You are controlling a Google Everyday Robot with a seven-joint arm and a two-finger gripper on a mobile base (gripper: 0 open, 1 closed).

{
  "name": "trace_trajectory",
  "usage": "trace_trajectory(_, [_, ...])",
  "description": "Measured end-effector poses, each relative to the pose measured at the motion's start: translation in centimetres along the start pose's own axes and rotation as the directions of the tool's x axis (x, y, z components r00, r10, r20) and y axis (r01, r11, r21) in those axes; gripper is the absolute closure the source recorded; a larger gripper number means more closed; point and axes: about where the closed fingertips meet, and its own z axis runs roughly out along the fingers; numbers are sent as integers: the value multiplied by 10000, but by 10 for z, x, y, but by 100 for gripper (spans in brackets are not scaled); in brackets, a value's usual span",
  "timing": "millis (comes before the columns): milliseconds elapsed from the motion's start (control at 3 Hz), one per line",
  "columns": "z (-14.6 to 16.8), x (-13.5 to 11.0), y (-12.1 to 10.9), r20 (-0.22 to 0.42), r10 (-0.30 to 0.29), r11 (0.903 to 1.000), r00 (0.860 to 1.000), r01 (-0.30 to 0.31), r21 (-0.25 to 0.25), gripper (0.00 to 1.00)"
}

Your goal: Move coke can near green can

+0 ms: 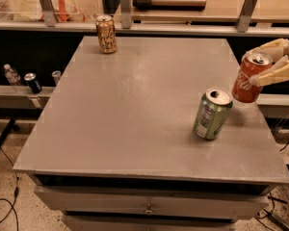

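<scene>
Camera view: gripper [258, 65] at the table's [135, 109] right edge pinches the tilted coke can [244, 84], apparently lifted, with the green can [212, 113] standing close to its lower left, not touching.

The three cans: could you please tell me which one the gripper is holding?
The red coke can, tilted in the gripper at the right; the green can and gold-brown can stand free on the table.
</scene>
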Motion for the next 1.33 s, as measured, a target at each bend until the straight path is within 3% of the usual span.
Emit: trace_trajectory(1333, [-3, 22, 45, -37, -307, 9986, 9995, 305, -436, 100])
